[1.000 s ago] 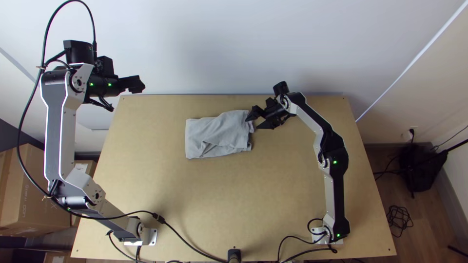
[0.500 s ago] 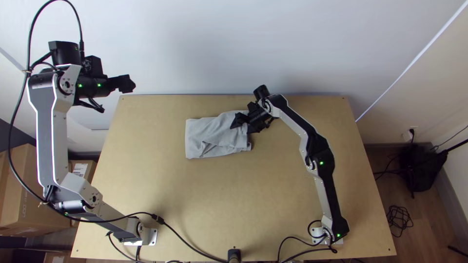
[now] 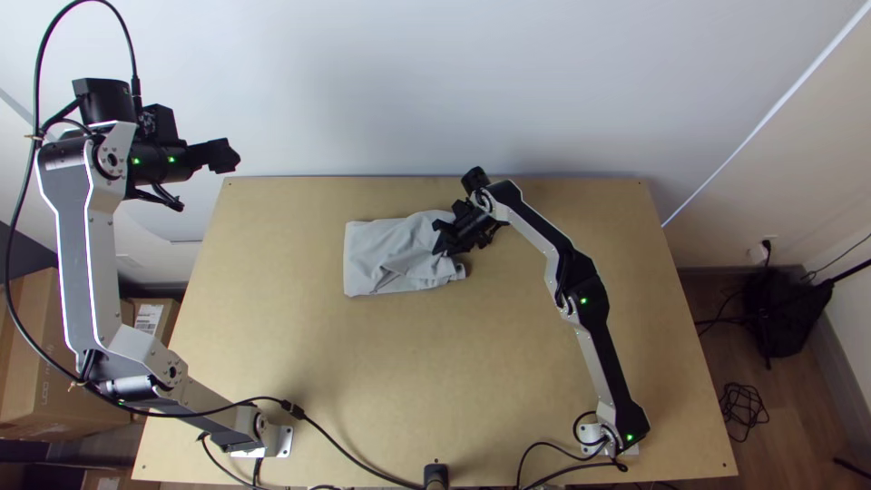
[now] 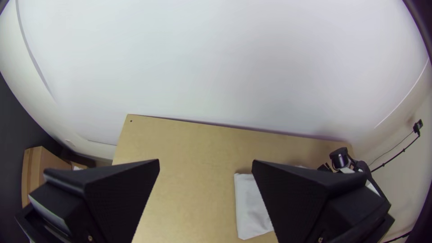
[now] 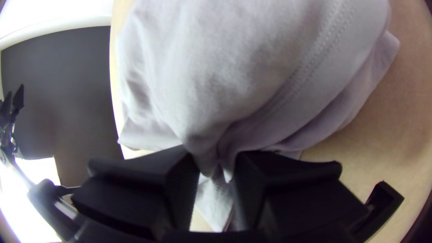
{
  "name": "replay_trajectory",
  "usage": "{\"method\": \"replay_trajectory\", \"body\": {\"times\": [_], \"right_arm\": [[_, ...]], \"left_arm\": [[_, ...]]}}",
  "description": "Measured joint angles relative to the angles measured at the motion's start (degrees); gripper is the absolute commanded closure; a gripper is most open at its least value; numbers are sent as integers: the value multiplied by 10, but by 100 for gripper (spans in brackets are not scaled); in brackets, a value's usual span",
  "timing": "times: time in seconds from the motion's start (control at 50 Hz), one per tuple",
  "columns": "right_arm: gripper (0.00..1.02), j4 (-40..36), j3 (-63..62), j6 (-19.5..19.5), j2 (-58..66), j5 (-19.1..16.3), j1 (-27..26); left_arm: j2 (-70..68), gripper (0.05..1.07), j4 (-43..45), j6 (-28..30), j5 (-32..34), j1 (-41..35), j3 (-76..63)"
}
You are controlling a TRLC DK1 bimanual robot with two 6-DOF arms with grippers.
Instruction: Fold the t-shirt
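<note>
The grey t-shirt (image 3: pixel 390 256) lies folded into a compact, wrinkled bundle towards the table's far side. At its right end, my right gripper (image 3: pixel 442 240) is over the cloth. Gathered fabric of the t-shirt (image 5: pixel 252 76) is pinched between the two black fingers of the right gripper (image 5: pixel 218 173), which is shut on it. My left gripper (image 3: pixel 227 156) hangs beyond the table's far left corner, away from the cloth. Seen from its wrist, the left gripper (image 4: pixel 205 163) stands open with nothing between its fingers, and one finger covers part of the t-shirt (image 4: pixel 252 209).
The wooden table (image 3: pixel 363 390) has bare surface in front of and left of the cloth. A pale wall (image 3: pixel 381 82) rises behind its far edge. Cardboard boxes (image 3: pixel 82 363) stand at the left, and black cables (image 3: pixel 345 445) run along the near edge.
My right gripper has come left from beside the t-shirt onto its right end and closed on the fabric, drawing that end in slightly. My left gripper has shifted left.
</note>
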Motion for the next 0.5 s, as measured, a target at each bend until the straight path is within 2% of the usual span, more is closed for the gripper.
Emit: {"method": "replay_trajectory", "body": {"times": [0.24,0.5], "right_arm": [[100,-2,-8,-9,0,0,-55],[100,-1,-12,-15,0,5,-183]], "left_arm": [[0,9,0,4,0,0,0],[0,9,0,4,0,0,0]]}}
